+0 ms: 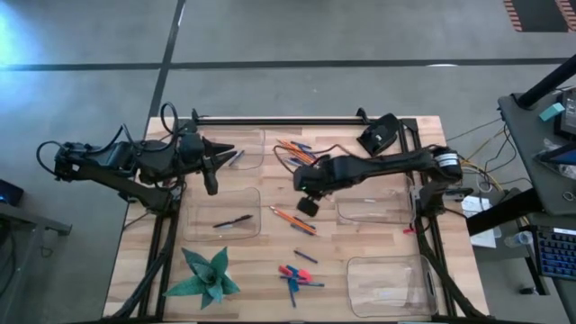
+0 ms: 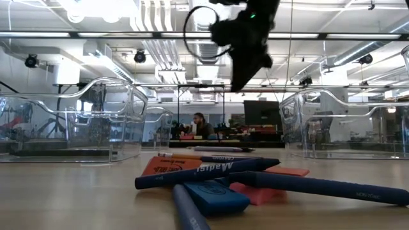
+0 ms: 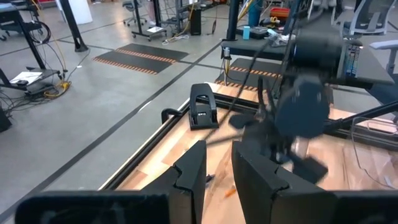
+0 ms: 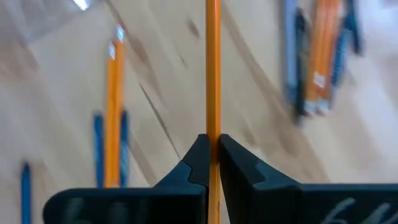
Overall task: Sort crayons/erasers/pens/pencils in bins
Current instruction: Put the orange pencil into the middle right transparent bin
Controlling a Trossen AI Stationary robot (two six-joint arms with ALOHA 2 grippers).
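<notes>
Right gripper [image 4: 212, 149] pinches an orange pencil [image 4: 212, 68] near its middle, above mid-table. Thin grip; it could swivel or slip during carry. Loose pencils [image 1: 292, 219] lie below, empty bin [image 1: 373, 209] just beside with a raised rim to clear. Left gripper [image 3: 217, 165], fingers narrowly parted, empty, waits over the far-left bin [image 1: 247, 148].

orange pencils [image 1: 293, 219], blue–pink erasers [image 2: 217, 197]
</notes>
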